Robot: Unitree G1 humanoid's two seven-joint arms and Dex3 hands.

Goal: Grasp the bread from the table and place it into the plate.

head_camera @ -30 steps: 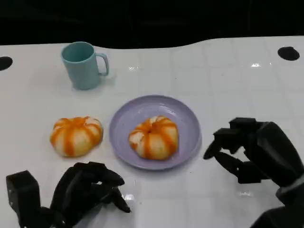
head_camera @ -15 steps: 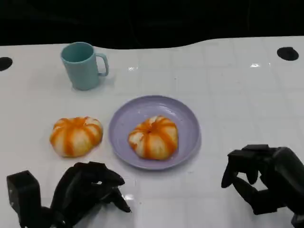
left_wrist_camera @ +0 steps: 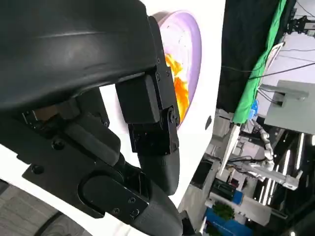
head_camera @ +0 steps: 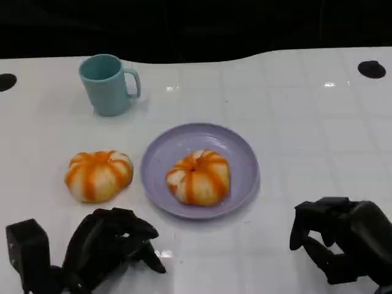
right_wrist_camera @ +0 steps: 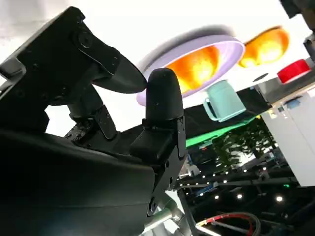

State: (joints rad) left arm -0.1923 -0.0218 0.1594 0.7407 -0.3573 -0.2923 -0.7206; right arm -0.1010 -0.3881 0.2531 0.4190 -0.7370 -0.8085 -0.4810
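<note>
Looking down from my head: glossy white table [head_camera: 294, 122], a round matte lavender plate [head_camera: 245, 160] with a puffy orange-striped bun [head_camera: 198, 176] sitting in it. A second bread [head_camera: 98, 174], same lobed pumpkin shape, lies on the table just left of the plate, ahead of my left hand [head_camera: 110, 245], not touching. That hand's fingers are curled in on nothing. My right hand [head_camera: 340, 239] sits near the plate's right side, fingers bent, closed and empty. A smooth teal mug [head_camera: 108, 84] stands further back.

Left wrist cam: black shell up close, plate edge [left_wrist_camera: 194, 54] and bun [left_wrist_camera: 178, 91] past my fingers [left_wrist_camera: 152, 132].

Right wrist cam: my fingers [right_wrist_camera: 162, 108] closed, with plate [right_wrist_camera: 224, 49], both buns [right_wrist_camera: 197, 66] [right_wrist_camera: 266, 46] and mug [right_wrist_camera: 224, 101] beyond.
</note>
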